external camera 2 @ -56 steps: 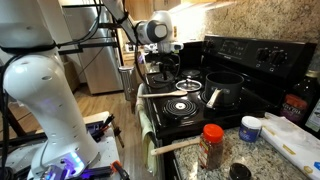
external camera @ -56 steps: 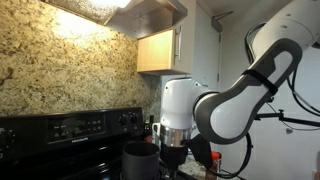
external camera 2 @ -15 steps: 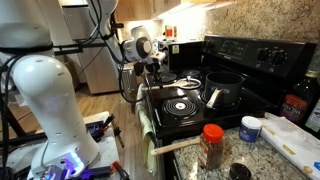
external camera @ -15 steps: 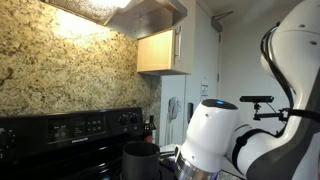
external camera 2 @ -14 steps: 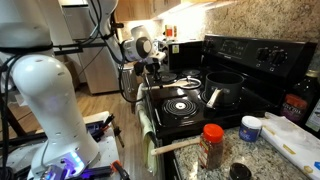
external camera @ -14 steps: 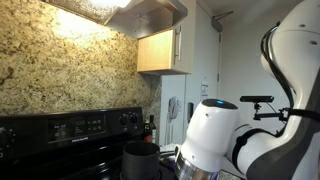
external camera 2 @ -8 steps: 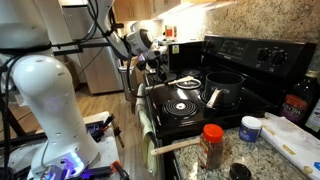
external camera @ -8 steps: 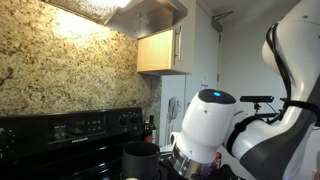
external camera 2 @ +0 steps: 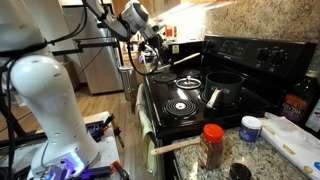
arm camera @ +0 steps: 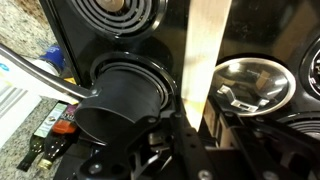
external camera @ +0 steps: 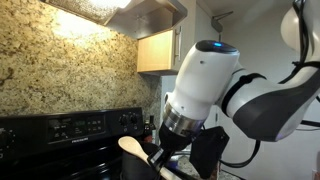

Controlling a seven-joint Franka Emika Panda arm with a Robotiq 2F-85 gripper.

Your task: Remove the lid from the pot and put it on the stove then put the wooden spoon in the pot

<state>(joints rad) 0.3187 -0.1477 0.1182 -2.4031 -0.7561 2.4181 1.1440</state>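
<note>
Wooden spoon point(arm camera: 208, 50) gripped between jaws, pot point(arm camera: 125, 95) and lid point(arm camera: 252, 82) below

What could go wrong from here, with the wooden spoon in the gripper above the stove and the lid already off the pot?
1. The gripper holds the wooden spoon with a long length sticking out, so it might twist or slip in the grip on the way down.
2. The open pot stands close beside the lid on the stove. A spoon lowered off-centre may catch the pot's rim or knock the lid.
</note>
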